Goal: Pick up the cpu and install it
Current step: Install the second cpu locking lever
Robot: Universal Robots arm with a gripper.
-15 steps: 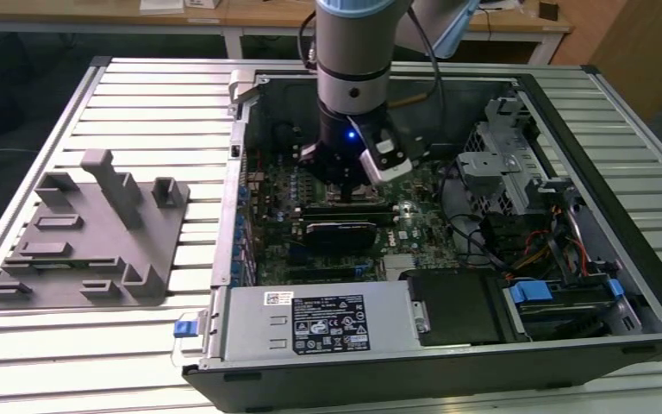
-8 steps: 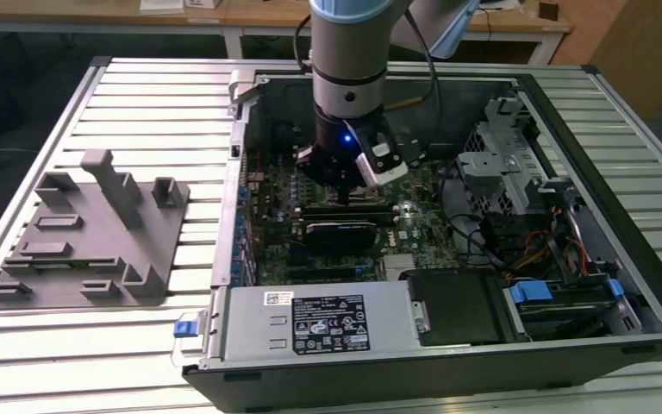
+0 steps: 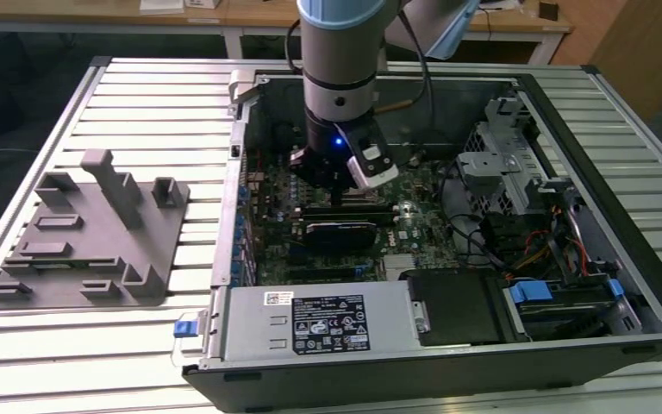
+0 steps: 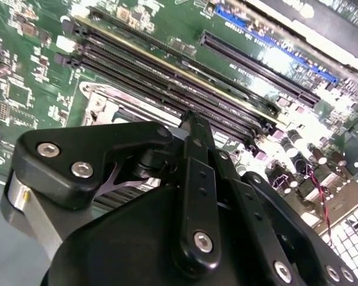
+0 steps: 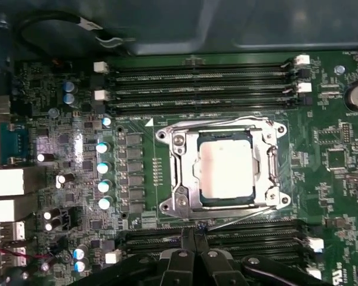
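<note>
Resting in socket [image 5: 225,170], cpu [image 5: 227,167] (beneath claw [image 5: 194,253])

An open computer case [image 3: 607,285] is lying on a slatted table [image 3: 135,112]. A grey fixture block [image 3: 90,233] is sitting well apart from the pincer, toward the exterior view's left.

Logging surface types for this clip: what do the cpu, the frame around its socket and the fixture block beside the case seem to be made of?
The cpu, seated in the socket: metal top by its look, pale silver with a soft sheen.
The socket frame: bare metal, probably steel; bright, with glinting edges and screw heads.
The fixture block: likely plastic; uniform matte grey, no reflections.
</note>
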